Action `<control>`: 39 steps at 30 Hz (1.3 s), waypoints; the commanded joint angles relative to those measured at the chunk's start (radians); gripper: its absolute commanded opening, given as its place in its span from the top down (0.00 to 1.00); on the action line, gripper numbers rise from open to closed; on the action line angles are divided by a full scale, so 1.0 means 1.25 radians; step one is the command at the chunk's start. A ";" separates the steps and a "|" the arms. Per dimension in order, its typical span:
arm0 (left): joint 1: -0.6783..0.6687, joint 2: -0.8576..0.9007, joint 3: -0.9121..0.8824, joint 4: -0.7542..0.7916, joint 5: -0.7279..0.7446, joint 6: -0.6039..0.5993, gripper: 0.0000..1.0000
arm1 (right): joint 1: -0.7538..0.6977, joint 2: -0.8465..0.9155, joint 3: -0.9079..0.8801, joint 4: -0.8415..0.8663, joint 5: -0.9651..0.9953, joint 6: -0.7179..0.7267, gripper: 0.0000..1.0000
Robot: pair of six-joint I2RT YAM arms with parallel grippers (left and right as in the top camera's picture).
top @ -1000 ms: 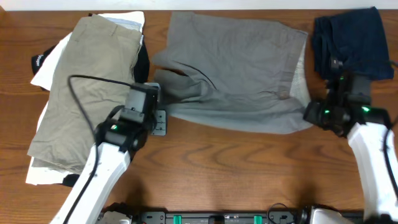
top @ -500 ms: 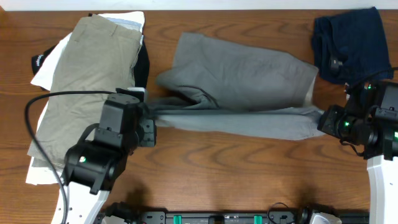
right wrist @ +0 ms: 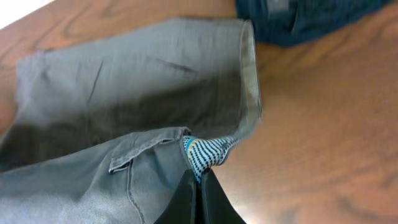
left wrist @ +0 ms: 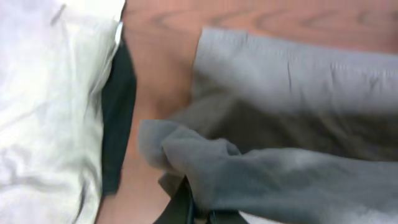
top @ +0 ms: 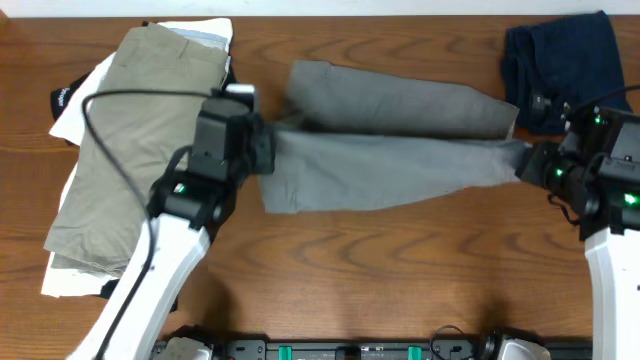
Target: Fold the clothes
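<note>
From overhead, the grey shorts (top: 390, 150) hung stretched between both my grippers, long axis running left to right across the table (top: 380, 270). My left gripper (top: 268, 150) was clamped on the left end of the lifted near layer, and my right gripper (top: 525, 162) on its right end. The far layer lay flat on the wood behind. The khaki shorts (top: 140, 130) topped a pile at left, and a navy garment (top: 565, 60) sat at the far right.

Left wrist view: my left gripper (left wrist: 198, 208) was pinched tight on a bunched fold of the grey shorts (left wrist: 292, 168), with cloth hiding most of the fingers. The shorts ran off rightward from the tips. A black garment (left wrist: 118, 118) showed beside pale cloth at left.

Right wrist view: my right gripper (right wrist: 199, 186) was fully closed on a corner of the grey shorts (right wrist: 124, 106), with patterned lining (right wrist: 205, 152) exposed just above the tips. The shorts extended leftward. The navy garment (right wrist: 298, 15) lay beyond, apart from the fingers.
</note>
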 commanded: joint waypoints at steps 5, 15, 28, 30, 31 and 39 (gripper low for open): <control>0.005 0.133 0.012 0.229 -0.016 0.037 0.94 | -0.009 0.093 -0.033 0.130 0.045 0.003 0.99; 0.003 0.291 0.012 0.515 -0.016 0.037 0.94 | -0.008 0.228 -0.036 0.338 0.044 0.003 0.99; 0.004 0.488 0.012 0.905 -0.017 0.088 0.02 | -0.006 0.444 -0.036 0.663 0.035 0.048 0.36; 0.004 0.509 0.012 0.925 -0.032 0.089 0.02 | -0.006 0.468 -0.036 0.722 0.023 0.052 0.01; 0.004 0.511 0.012 0.921 -0.045 0.091 0.02 | -0.006 0.473 -0.036 0.738 0.020 0.054 0.01; 0.003 0.474 0.012 0.754 -0.079 0.111 0.02 | -0.006 0.447 -0.035 0.692 -0.074 0.036 0.01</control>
